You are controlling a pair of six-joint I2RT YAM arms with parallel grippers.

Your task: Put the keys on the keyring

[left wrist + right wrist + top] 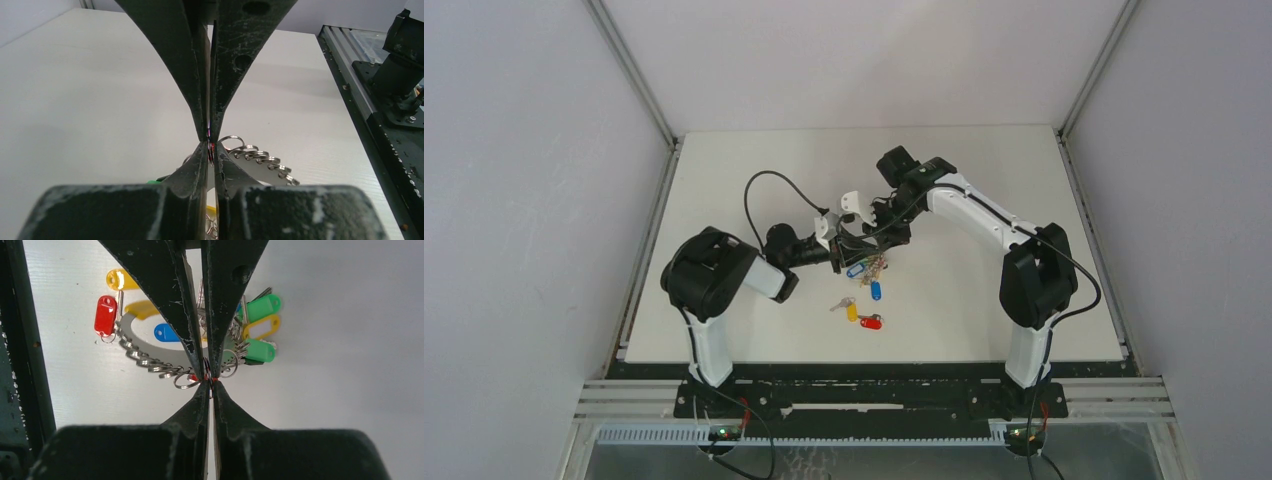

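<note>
Closest to me I see the red-tagged key and the yellow-tagged key lying side by side on the table, near the middle of its near edge. Just beyond them the keyring hangs above the table. The left gripper and the right gripper are each pressed together, pinching its metal loops.
</note>
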